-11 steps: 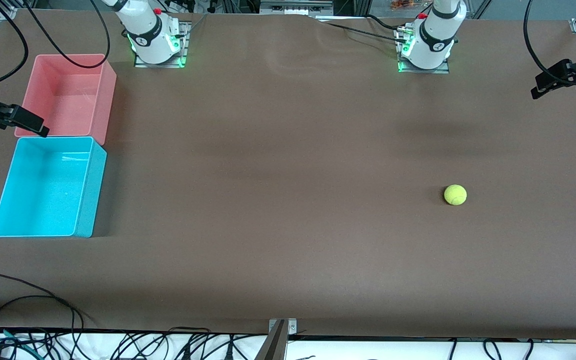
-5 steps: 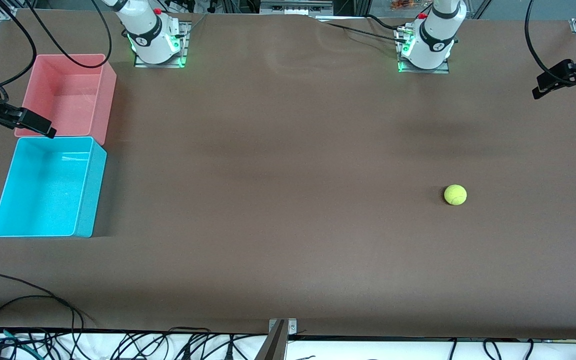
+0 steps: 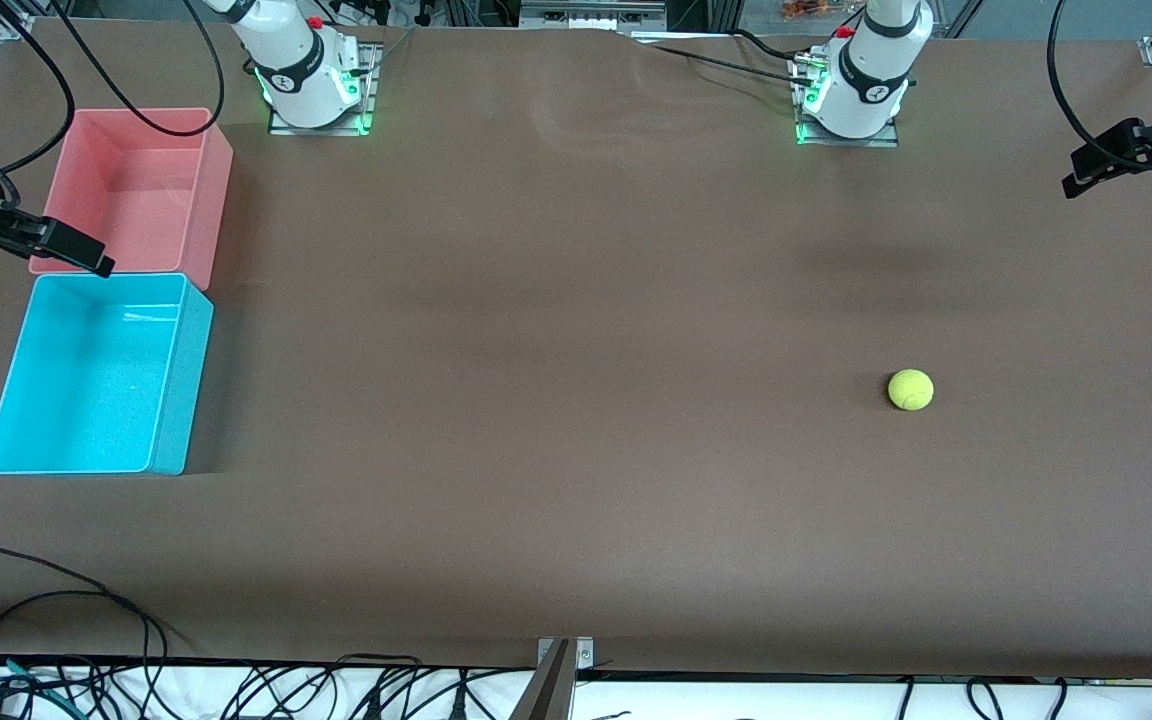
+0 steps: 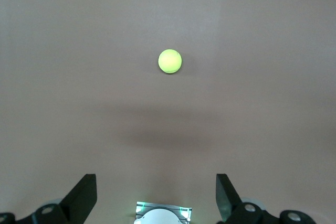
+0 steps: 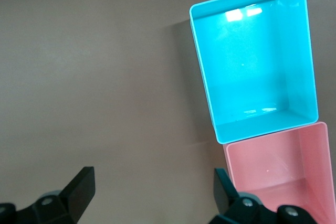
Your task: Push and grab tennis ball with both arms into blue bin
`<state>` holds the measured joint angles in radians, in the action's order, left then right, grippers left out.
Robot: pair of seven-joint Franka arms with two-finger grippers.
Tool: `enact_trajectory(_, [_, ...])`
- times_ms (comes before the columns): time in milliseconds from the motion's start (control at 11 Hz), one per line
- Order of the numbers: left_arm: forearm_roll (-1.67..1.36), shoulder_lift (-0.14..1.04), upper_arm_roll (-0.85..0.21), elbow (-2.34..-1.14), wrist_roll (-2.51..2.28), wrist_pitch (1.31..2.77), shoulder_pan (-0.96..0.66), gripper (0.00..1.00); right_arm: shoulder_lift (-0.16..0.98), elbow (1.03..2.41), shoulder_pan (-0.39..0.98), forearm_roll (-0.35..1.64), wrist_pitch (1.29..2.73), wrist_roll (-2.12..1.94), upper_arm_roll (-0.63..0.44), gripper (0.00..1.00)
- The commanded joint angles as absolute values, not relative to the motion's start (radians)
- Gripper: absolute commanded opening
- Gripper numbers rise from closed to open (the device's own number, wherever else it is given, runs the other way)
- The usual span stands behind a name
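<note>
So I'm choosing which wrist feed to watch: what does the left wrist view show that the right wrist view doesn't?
Only the left wrist view shows the tennis ball, alone on the bare brown table, plus a green-lit arm base at its edge. Only the right wrist view shows the blue bin and the pink bin, side by side, touching and both empty. Both share the brown table and their own gripper, the left gripper and the right gripper, each high above the table with open jaws holding nothing.
</note>
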<state>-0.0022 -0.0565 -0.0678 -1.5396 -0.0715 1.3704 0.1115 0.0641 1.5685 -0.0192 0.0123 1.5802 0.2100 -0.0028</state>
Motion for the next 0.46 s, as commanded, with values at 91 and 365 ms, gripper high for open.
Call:
enact_trajectory(91, [0.021,-0.044,-0.071,-1.508,-0.074,1.356,0.109,1.00,0.054,1.565,-0.015,0.000,1.574,0.226,-0.005,1.00])
enact_trajectory(365, [0.021,-0.044,-0.071,-1.508,-0.074,1.356,0.110,1.00,0.052,1.563,-0.015,0.000,1.574,0.226,-0.003,1.00])
